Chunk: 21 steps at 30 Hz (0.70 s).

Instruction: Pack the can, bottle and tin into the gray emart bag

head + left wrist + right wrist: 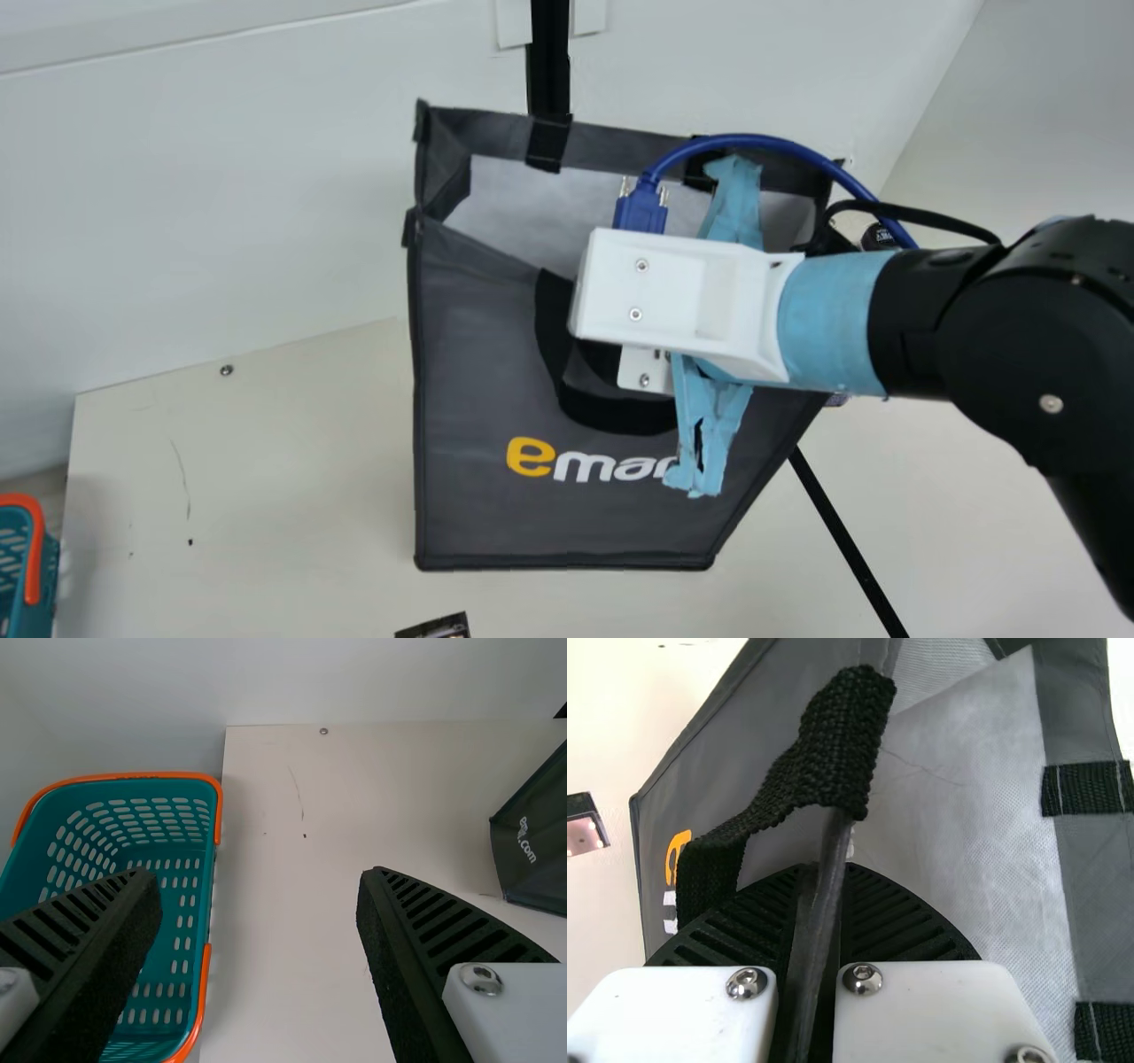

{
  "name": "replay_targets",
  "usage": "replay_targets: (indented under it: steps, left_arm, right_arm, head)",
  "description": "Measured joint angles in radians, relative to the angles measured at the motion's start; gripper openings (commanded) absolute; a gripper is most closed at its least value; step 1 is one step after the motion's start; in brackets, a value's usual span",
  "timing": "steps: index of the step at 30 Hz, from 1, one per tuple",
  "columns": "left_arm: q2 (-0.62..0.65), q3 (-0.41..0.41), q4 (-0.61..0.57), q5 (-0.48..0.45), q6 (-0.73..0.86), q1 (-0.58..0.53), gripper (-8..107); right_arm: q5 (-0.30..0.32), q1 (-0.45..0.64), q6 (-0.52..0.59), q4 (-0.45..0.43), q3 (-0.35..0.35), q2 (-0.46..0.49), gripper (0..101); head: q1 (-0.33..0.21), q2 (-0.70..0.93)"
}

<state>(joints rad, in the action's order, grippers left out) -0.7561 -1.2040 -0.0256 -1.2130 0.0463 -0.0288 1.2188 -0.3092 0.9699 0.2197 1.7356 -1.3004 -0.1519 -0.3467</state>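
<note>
In the main view my right gripper [638, 292] is over the front rim of the gray emart bag [478, 354], its fingertips hidden. In the right wrist view that gripper [819, 904] is shut on the bag's edge, beside the black handle strap [842, 744]; the pale lining [966, 788] shows inside. A dark round-ended item [877, 236], partly hidden behind the right arm, may be the can or bottle; I cannot tell which. My left gripper [257, 912] stands open with nothing between its fingers in the left wrist view, away from the bag [536, 842].
A teal basket [217, 815] with orange handles stands at the table's left side. A small dark box [434, 627] lies in front of the bag, cut off by the main view's lower edge. Bare table [266, 478] lies left of the bag, with a wall behind.
</note>
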Motion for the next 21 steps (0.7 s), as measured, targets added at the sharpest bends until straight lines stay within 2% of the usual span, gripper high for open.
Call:
replay_targets:
  steps: [12, 21]
  left_arm:
    - [0.000, 0.000, 0.000, 0.000, 0.000, 0.000, 90]
    - [0.000, 0.000, 0.000, 0.000, 0.000, 0.000, 90]
  right_arm:
    - [0.001, -0.060, -0.054, -0.018, -0.044, 0.018, 0]
    - [0.000, -0.097, -0.097, -0.028, -0.078, 0.039, 29]
  head:
    - [0.000, -0.002]
    - [0.000, -0.002]
